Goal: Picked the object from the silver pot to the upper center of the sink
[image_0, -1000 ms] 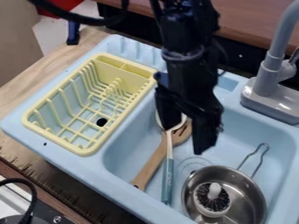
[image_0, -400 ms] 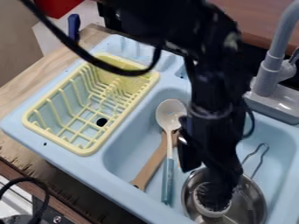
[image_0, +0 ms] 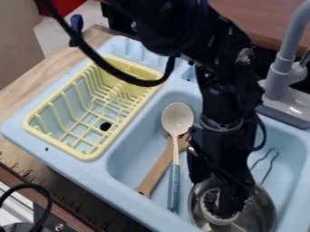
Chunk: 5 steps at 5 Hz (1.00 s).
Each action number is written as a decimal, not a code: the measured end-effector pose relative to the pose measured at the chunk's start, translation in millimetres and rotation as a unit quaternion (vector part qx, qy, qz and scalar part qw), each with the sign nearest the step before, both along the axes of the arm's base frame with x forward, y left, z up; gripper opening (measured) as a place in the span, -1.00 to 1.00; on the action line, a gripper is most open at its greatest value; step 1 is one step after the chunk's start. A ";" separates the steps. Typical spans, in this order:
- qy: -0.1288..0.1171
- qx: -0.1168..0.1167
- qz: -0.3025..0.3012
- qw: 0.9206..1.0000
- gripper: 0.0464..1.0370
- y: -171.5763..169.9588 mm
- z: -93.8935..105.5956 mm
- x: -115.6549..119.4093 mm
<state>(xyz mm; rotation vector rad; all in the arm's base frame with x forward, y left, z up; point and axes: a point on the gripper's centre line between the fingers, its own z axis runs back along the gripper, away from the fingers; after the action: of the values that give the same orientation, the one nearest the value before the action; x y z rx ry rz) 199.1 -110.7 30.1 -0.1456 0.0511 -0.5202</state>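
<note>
The black gripper (image_0: 212, 186) hangs low over the silver pot (image_0: 264, 209) in the lower right of the sink, its fingers apart. One finger is at the pot's left rim; the other reaches down over the pot. Inside the pot sits a round white scrub brush (image_0: 210, 202) with dark bristles, partly hidden behind the nearer finger. Its knob is covered from sight. The light blue sink (image_0: 145, 149) holds the pot, and the arm covers part of its upper area.
A white spoon with a teal handle (image_0: 174, 181) lies over a wooden utensil (image_0: 155, 174) left of the pot. A yellow dish rack (image_0: 91, 156) stands on the sink's left side. The grey faucet (image_0: 279, 74) rises at the upper right. The pot's wire handle (image_0: 270, 164) points up and right.
The gripper has come down and to the right from the sink's middle to the pot, uncovering the spoon's bowl. Since the latest earlier frame it has shifted only slightly. Pot and brush look unmoved.
</note>
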 end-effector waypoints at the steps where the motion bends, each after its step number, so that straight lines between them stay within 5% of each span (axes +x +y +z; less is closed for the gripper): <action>1: -0.006 0.005 -0.001 1.000 0.86 -3.7 -3.0 -0.7; 2: -0.005 0.006 0.004 1.000 0.52 -6.8 -5.8 -1.4; 4: -0.002 0.002 0.008 1.000 -0.58 -7.7 -5.6 -2.0; 5: -0.006 0.003 0.011 1.000 -0.72 -8.0 -5.7 -0.8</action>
<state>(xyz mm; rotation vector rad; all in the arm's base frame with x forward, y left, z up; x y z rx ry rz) 198.3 -118.8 24.4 -0.1371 0.0389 -0.4989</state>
